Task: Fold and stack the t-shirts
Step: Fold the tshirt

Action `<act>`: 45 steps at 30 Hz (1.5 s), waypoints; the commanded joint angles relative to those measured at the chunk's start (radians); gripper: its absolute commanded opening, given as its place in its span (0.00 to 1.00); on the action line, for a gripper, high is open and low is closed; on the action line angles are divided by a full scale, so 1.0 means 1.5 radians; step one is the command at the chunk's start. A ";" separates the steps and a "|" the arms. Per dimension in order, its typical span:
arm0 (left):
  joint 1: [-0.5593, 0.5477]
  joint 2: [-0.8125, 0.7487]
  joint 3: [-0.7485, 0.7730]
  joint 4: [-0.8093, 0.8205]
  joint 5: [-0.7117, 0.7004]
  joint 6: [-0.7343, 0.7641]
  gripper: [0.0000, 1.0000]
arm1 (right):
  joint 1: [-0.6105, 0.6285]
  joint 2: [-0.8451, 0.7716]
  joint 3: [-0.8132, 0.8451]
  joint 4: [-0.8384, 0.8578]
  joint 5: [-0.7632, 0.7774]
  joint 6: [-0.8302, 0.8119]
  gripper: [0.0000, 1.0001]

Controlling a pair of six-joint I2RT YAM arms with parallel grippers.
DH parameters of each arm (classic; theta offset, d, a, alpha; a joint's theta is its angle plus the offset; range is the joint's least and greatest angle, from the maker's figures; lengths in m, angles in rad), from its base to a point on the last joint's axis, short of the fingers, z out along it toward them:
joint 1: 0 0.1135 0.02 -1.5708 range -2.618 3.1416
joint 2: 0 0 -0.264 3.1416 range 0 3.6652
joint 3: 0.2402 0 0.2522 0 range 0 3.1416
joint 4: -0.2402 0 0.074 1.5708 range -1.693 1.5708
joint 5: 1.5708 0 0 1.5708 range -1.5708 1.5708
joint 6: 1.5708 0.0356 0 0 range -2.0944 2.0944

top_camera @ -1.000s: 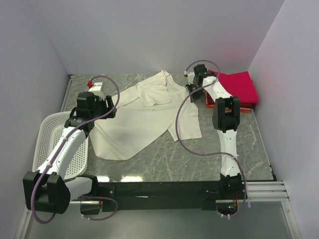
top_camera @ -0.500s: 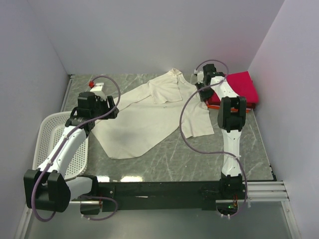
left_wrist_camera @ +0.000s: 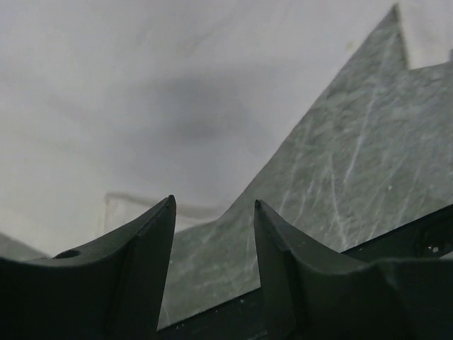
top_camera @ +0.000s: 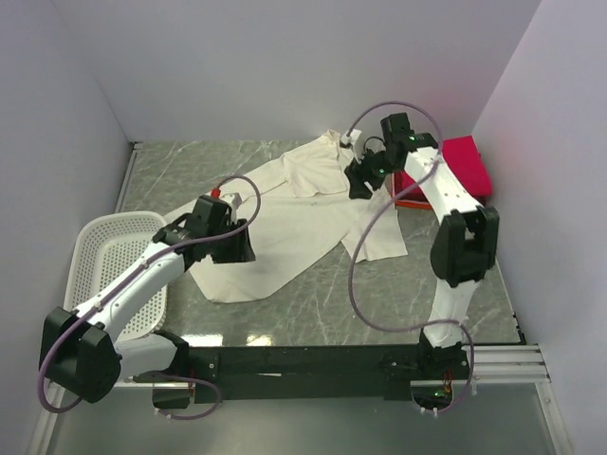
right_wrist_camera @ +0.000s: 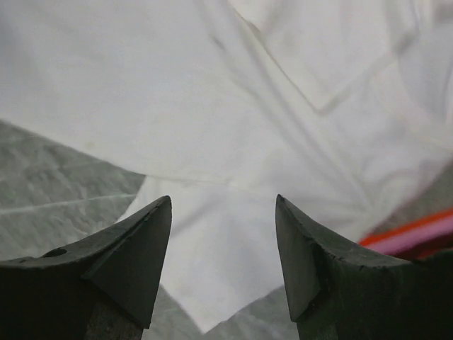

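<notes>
White perforated basket (top_camera: pixel 102 254) at the left edge, grey marbled tabletop (top_camera: pixel 285 308), pale walls (top_camera: pixel 285 66)

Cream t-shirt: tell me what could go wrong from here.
1. The cream t-shirt lies rumpled, with a flap doubled over near its top; folding it as it is would likely trap creases.
2. The left gripper hangs open right at the hem's edge, so a pinch may catch only the table.
3. The right gripper is open close to the folded crimson shirt; dragging cloth there could disturb it.
</notes>
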 commanded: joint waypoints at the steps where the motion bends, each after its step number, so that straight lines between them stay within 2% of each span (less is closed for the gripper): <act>1: -0.017 0.022 -0.030 -0.106 -0.069 -0.104 0.52 | -0.014 -0.112 -0.135 -0.079 -0.228 -0.294 0.68; 3: -0.019 0.046 -0.037 -0.102 -0.085 -0.121 0.49 | -0.014 -0.150 -0.218 -0.113 -0.247 -0.441 0.70; 5: -0.019 0.072 -0.021 -0.101 -0.107 -0.126 0.47 | -0.012 -0.153 -0.238 -0.107 -0.246 -0.436 0.70; 7: -0.019 0.125 -0.007 -0.123 -0.166 -0.144 0.46 | -0.014 -0.141 -0.227 -0.157 -0.257 -0.446 0.69; 10: -0.019 0.169 -0.005 -0.103 -0.176 -0.142 0.42 | -0.020 -0.131 -0.234 -0.189 -0.284 -0.453 0.68; 17: -0.018 0.205 0.005 -0.103 -0.221 -0.138 0.41 | -0.021 -0.160 -0.285 -0.143 -0.285 -0.437 0.68; 29: -0.011 0.230 0.004 -0.098 -0.202 -0.130 0.41 | -0.022 -0.155 -0.281 -0.151 -0.290 -0.431 0.68; 40: -0.011 0.235 -0.009 -0.092 -0.190 -0.140 0.11 | -0.025 -0.176 -0.278 -0.155 -0.277 -0.424 0.68; 41: -0.011 0.237 -0.011 -0.091 -0.191 -0.140 0.01 | -0.024 -0.179 -0.277 -0.163 -0.272 -0.429 0.68; 45: -0.011 0.232 -0.011 -0.090 -0.200 -0.143 0.01 | -0.025 -0.208 -0.295 -0.169 -0.237 -0.460 0.68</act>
